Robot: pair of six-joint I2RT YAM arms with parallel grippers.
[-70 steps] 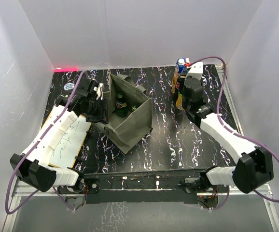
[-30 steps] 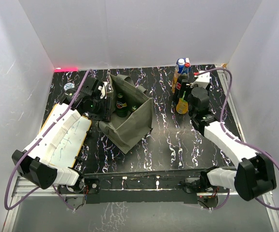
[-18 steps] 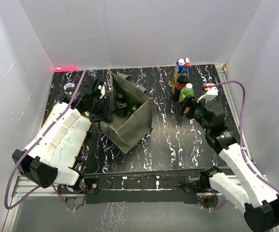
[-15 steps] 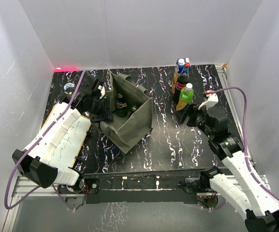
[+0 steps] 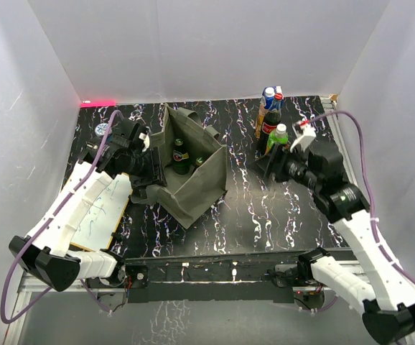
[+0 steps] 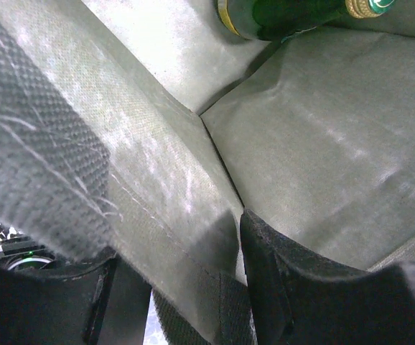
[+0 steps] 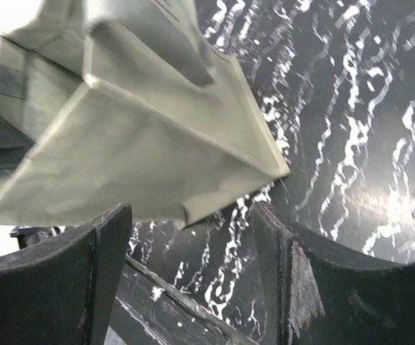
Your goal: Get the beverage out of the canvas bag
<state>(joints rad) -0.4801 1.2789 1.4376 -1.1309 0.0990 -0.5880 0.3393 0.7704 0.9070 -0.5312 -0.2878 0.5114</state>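
Observation:
The olive-grey canvas bag (image 5: 197,180) stands open at centre-left. A dark green bottle (image 5: 180,154) stands inside it, with a second green cap (image 5: 199,161) beside it. My left gripper (image 5: 152,176) is open astride the bag's left wall. In the left wrist view its jaws (image 6: 179,251) have the fabric (image 6: 322,144) between them, and the green bottle (image 6: 279,14) lies at the top. My right gripper (image 5: 263,165) is open and empty, right of the bag and facing it. The right wrist view shows the bag (image 7: 121,129) beyond the gripper (image 7: 193,215).
Several bottles stand at the back right: a blue-topped one (image 5: 270,97), a cola bottle (image 5: 268,128) and a green one with a white cap (image 5: 279,139). A white board (image 5: 103,208) lies at the left. White walls enclose the table.
My right gripper stood the green bottle among the back-right bottles, let go and swung back towards the bag. My left arm shifted, and the bag's left corner moved left.

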